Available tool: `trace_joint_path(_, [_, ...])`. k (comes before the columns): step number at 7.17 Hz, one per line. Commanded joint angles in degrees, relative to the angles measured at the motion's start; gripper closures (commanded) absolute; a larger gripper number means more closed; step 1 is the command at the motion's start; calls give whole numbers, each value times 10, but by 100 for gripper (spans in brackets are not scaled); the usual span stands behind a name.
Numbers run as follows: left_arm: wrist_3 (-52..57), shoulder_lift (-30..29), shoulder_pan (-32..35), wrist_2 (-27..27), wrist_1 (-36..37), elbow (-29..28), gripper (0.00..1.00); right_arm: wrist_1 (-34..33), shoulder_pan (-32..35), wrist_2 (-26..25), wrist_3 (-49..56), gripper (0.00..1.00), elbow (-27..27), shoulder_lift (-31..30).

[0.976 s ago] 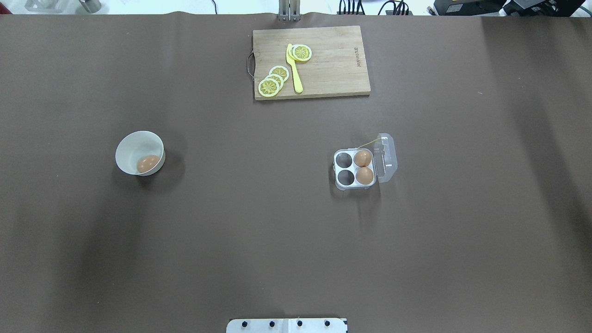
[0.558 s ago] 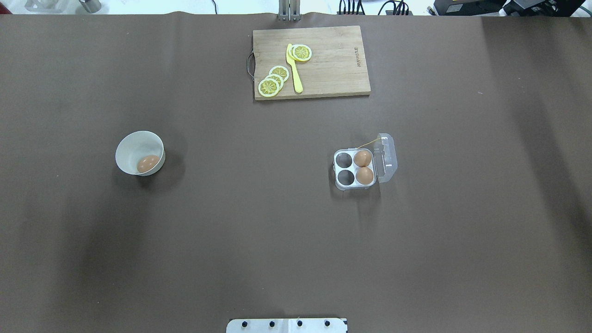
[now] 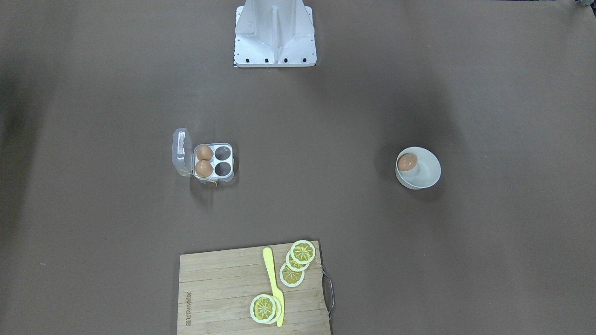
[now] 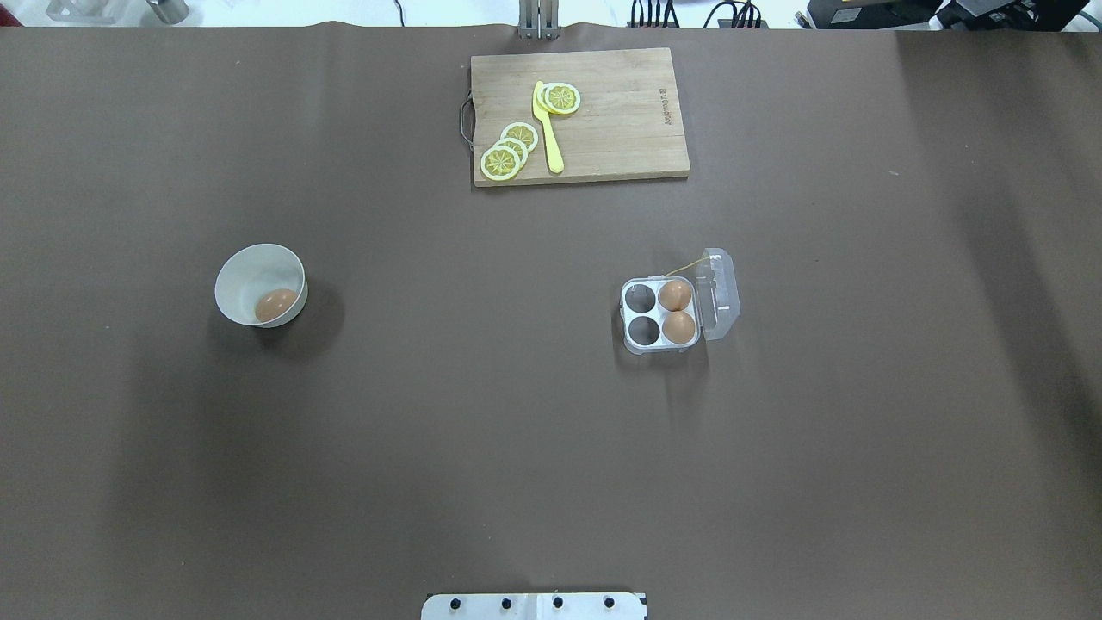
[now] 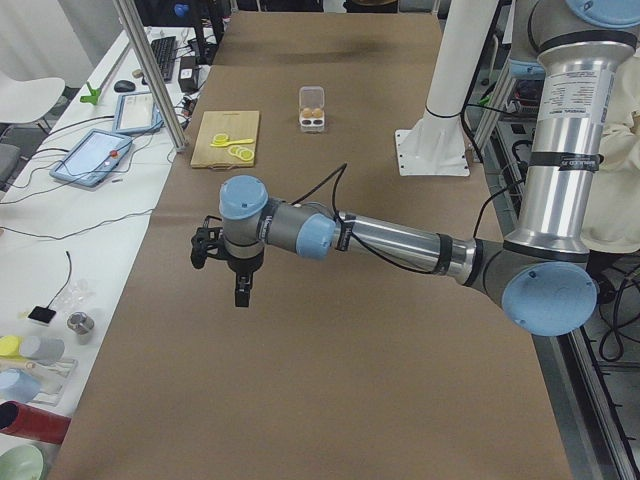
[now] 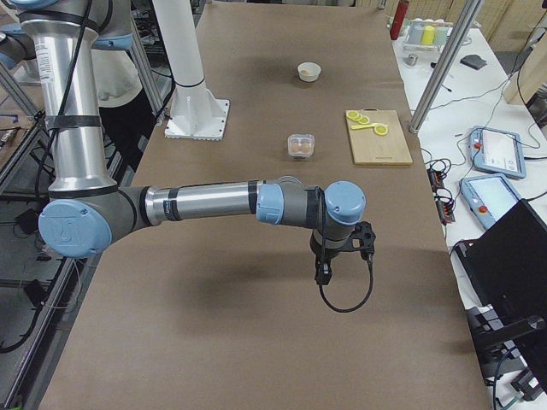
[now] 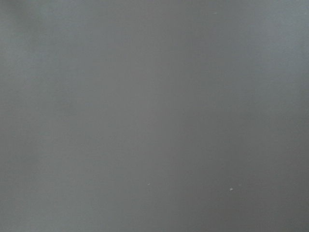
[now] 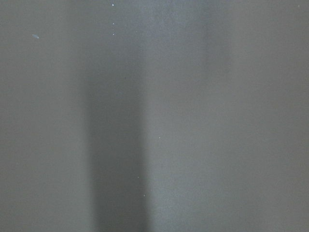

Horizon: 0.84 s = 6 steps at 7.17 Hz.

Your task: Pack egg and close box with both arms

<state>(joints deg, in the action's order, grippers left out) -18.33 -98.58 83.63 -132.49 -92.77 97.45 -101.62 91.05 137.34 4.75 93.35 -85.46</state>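
Note:
One orange-brown egg (image 4: 275, 305) lies in a white bowl (image 4: 250, 271) on the left of the table; it also shows in the front view (image 3: 407, 162). The clear box (image 4: 641, 344) stands right of centre, its lid (image 4: 721, 293) open to the right. Two eggs fill its right cells (image 4: 677, 295) and the two left cells are bare. No arm enters the overhead or front view. My left gripper (image 5: 243, 292) and right gripper (image 6: 324, 272) hang above bare table in the side views only. I cannot tell whether they are open or shut.
A wooden cutting board (image 4: 620, 120) with lemon slices (image 4: 508, 151) and a yellow knife (image 4: 547, 129) lies at the far middle. The white robot base (image 4: 534, 605) sits at the near edge. Both wrist views show only brown table cover.
Nothing on the table has moved. The faint arm shadow on the left of the table has drifted slightly.

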Motion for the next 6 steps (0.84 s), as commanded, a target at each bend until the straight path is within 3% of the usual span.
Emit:
trace_joint_path(1, [-2,-38,-42,-1,13,39,2,-1,0,0,0,0,-1,-1])
trace_joint_path(4, [-19,-79,-103,5,-8,56,2,-1,0,0,0,0,-3,0])
trace_joint_path(6, [-127,-117,-172,1,-9,41,2,-1,0,1,0,0,-5,0])
